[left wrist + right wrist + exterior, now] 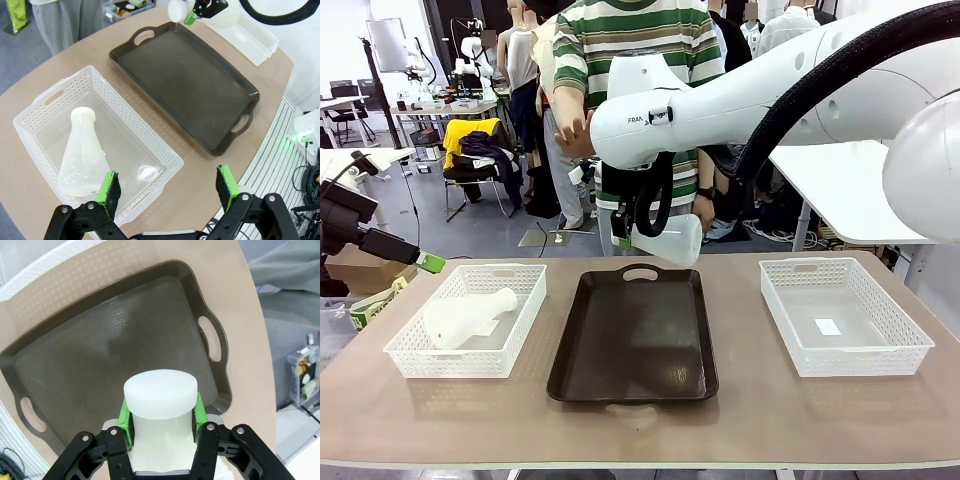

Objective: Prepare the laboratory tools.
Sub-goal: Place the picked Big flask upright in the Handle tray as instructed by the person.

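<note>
From the front: right gripper point(625, 236) squeezed onto the neck of the lifted flask point(672, 242), up in the air over the far end of the dark brown tray point(630, 345). Flask turned sideways, neck mostly hidden by the black fingers. Lying flask point(468, 318) on its side in the left mesh basket point(415, 352). Right mesh basket point(845, 345) off to the other side. Left gripper point(428, 263) cut off at the edge, just one green pad showing. Person in a striped shirt point(630, 40) partly hidden behind the big white arm.

From the left wrist: left gripper point(167, 187) spread wide, nothing between its pads. Lying flask point(85, 155) below in its basket, base near one pad. Lifted flask point(220, 15) cut off at the top edge.

From the right wrist: green pads point(126, 420) pressed on both sides of the neck, just under the round rim. Fat bottom part hidden behind the gripper. Tray point(100, 355) underneath, one corner cut off.
</note>
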{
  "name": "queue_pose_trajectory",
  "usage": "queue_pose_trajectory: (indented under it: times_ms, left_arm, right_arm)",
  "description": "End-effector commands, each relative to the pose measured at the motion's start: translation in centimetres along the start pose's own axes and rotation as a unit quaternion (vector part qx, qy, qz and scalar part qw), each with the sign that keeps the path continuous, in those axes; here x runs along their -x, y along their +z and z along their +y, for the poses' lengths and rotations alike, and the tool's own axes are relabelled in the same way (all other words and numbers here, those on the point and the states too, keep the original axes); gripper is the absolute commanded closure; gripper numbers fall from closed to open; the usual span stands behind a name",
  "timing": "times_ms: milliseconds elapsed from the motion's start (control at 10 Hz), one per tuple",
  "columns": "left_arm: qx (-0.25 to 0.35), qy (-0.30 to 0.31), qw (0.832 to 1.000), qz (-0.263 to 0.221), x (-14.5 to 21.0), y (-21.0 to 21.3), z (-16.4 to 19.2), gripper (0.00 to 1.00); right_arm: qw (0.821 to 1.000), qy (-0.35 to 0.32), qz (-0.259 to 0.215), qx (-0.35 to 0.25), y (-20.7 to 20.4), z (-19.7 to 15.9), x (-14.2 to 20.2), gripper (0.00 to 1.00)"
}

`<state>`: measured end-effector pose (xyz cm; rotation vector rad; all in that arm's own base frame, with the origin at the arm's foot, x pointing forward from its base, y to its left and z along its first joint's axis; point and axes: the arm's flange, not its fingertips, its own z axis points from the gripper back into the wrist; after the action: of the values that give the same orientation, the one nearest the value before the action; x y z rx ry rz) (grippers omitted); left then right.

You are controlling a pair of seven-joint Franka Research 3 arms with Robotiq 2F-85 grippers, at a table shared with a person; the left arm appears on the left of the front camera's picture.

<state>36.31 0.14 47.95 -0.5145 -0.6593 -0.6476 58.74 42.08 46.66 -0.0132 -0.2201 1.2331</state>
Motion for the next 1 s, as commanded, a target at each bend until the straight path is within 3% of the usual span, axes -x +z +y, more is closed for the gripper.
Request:
queue_pose_trajectory:
  times_ms: [0,900]
  left_arm:
    - [0.009,-0.009,1.000,-0.008,0.14,0.02,0.40,0.00]
    - [0.009,-0.009,1.000,-0.008,0.14,0.02,0.40,0.00]
  right_arm:
    - [1.000,0.002,-0.004,0.003,0.17,0.06,-0.06,1.00]
    - [1.000,0.002,-0.004,0.003,0.17,0.06,-0.06,1.00]
